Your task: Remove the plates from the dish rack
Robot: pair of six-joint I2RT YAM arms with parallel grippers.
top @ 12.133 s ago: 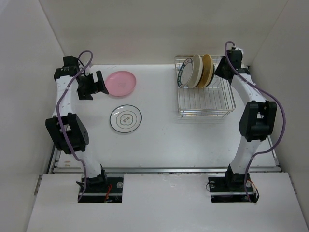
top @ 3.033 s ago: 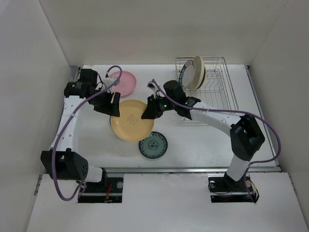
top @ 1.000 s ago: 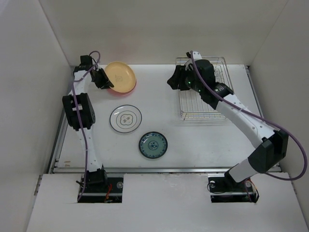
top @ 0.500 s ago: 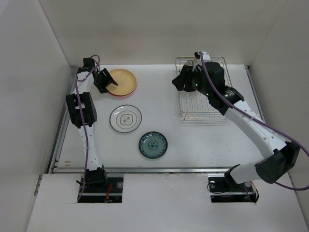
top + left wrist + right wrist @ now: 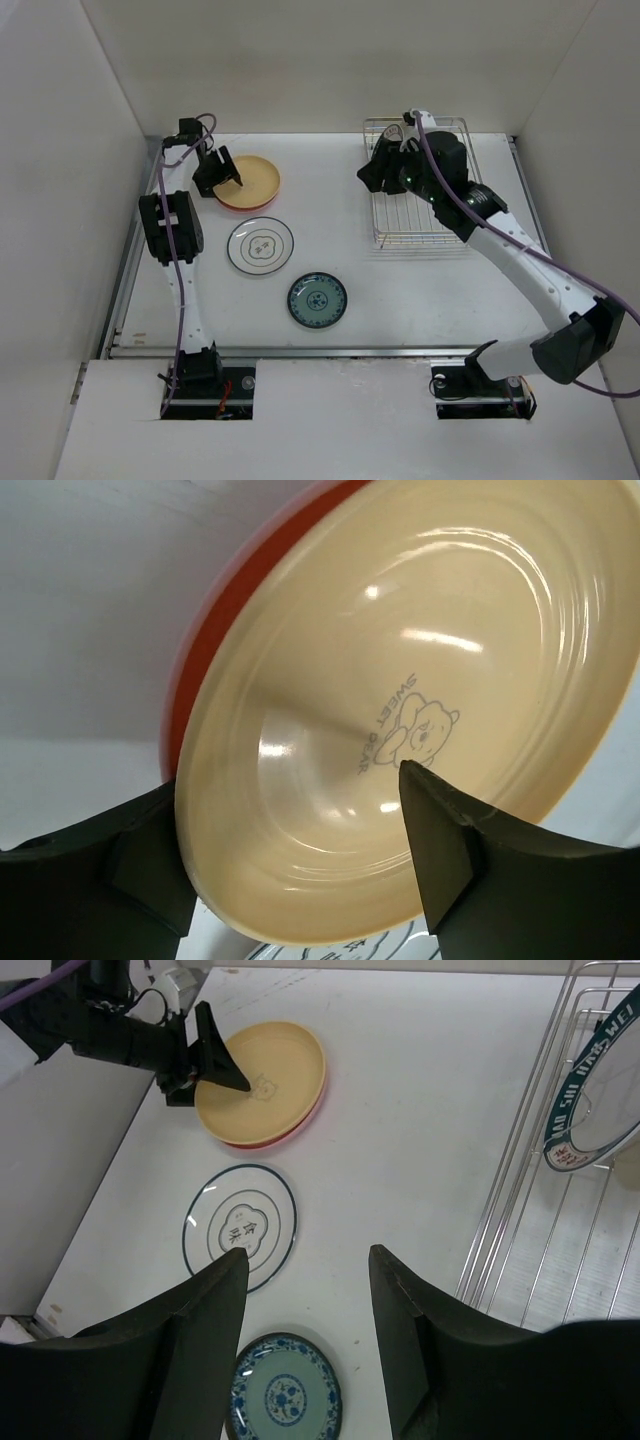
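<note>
The plates are spread around: a yellow plate (image 5: 250,180) sits stacked on a pink plate (image 5: 210,630) by the far-left corner of the surface. A white dark-ringed plate (image 5: 260,245) and a teal-blue patterned plate (image 5: 317,297) lie flat nearer the front edge. A teal-rimmed plate (image 5: 600,1100) stands on edge in the dish rack (image 5: 430,215) toward the far-right corner. The left end effector (image 5: 290,790) has its jaws apart, straddling the yellow plate's rim, one finger outside and one over the bowl. Danger there: a careless pull-out could hook that rim and slide or tip the yellow plate off the pink one. The right end effector (image 5: 308,1260) hangs wide and empty above the rack's left side. Its risk is a thin-rim pinch that slips, or a finger snagging a wire and dragging the rack.
</note>
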